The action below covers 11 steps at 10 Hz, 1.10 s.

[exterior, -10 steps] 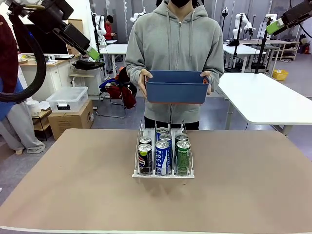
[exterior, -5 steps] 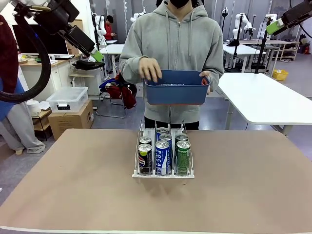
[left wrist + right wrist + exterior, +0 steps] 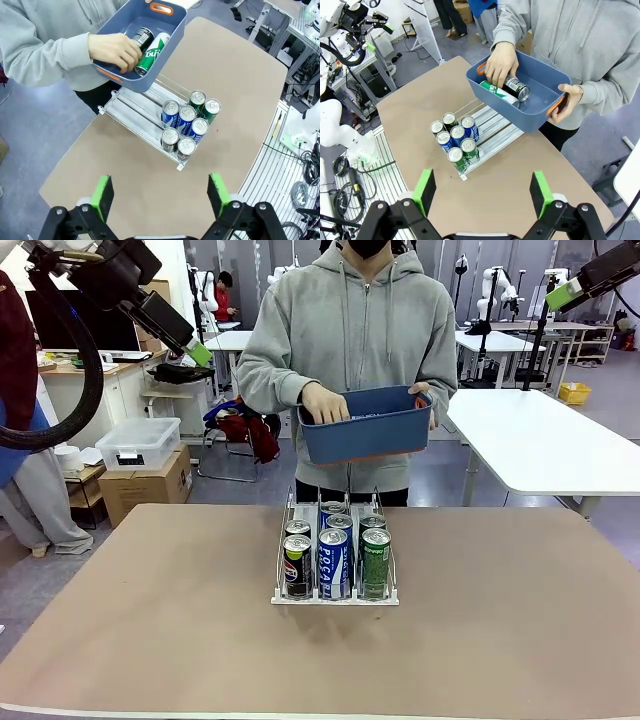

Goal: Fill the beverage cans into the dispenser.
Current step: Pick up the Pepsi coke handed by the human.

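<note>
The person's hand has dropped into the tub onto a can, likely next for the rack; left tool and right tool gape empty.

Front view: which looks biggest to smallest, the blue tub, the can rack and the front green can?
1. Can rack and blue tub: about equally wide, and the rack sits nearer the camera, so no firm ranking.
2. Front green can: clearly smallest.
</note>
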Available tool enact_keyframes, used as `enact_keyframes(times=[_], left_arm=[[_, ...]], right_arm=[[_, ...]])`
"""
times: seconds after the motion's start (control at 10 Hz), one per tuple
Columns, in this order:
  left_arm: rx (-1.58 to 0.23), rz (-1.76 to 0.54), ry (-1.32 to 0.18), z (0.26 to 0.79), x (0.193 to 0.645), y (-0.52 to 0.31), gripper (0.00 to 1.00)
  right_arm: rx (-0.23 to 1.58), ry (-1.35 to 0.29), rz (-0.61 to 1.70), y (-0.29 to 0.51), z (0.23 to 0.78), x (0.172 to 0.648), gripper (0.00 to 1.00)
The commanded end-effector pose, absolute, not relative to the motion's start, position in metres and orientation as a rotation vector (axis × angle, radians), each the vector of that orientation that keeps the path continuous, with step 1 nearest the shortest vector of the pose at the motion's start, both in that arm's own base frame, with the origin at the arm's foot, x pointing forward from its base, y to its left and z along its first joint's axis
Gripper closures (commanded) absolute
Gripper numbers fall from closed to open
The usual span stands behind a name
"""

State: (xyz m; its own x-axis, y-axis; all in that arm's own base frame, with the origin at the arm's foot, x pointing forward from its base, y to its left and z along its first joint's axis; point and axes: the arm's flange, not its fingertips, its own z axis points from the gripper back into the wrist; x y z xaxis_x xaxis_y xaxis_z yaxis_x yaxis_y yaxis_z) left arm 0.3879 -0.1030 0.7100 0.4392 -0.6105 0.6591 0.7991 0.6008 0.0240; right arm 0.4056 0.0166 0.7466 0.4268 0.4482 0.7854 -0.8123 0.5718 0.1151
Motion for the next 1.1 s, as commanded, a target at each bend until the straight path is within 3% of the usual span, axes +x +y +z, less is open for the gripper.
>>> enact_keyframes(times=[0.0,1.0], left_arm=[[-0.304,-0.897,-0.668,0.7108,0.3889,-0.0997,0.0],[-0.304,-0.897,-0.668,0.7108,0.3889,-0.0997,0.0]], right_arm=[[0.532,-0.783,0.834,0.0169,0.746,0.4054,0.0],[0.532,-0.783,0.834,0.0169,0.746,0.4054,0.0]])
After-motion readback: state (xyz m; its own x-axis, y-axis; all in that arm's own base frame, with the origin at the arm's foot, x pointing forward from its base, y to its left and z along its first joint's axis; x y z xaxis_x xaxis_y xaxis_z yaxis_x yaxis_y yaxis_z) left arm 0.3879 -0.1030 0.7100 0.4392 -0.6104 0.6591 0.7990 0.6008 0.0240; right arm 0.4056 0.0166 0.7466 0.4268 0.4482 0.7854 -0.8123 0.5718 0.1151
